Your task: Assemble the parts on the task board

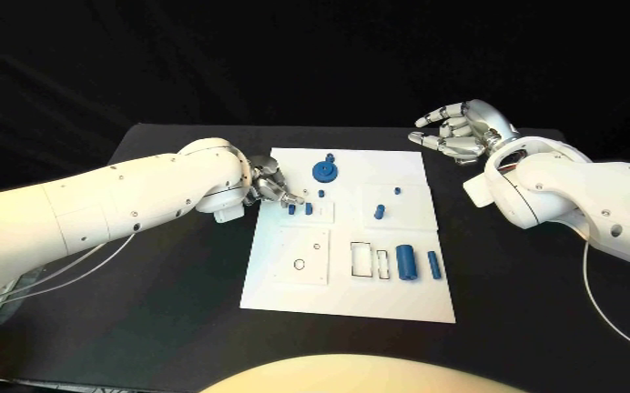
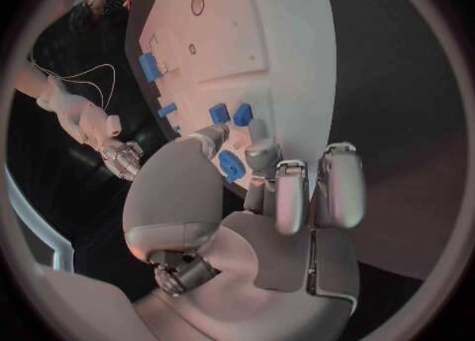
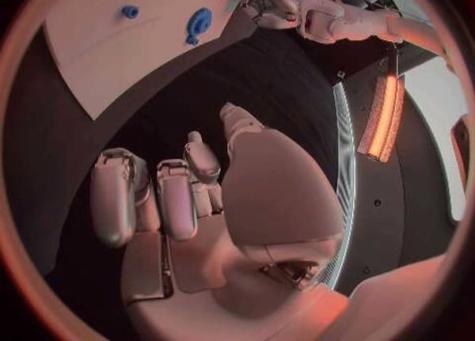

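The white task board (image 1: 348, 295) lies mid-table. On it are a round blue part (image 1: 324, 171), two small blue blocks (image 1: 299, 209), two blue pegs (image 1: 380, 210) and two blue cylinders (image 1: 421, 263). My left hand (image 1: 272, 184) hovers over the board's left edge, just left of the round part and above the small blocks, fingers nearly closed and holding nothing. In the left wrist view the round part (image 2: 230, 164) shows between the left hand's fingers (image 2: 262, 151), with the blocks (image 2: 229, 112) beyond. My right hand (image 1: 453, 134) is raised off the board's far right corner, fingers spread and empty.
The board has rectangular slots (image 1: 370, 261) and a round hole (image 1: 300, 264) near its front. Bare black table (image 1: 171, 320) surrounds it. The right wrist view shows the board's corner (image 3: 119, 48), the round part (image 3: 198, 23) and my left hand (image 3: 267, 5) beyond it.
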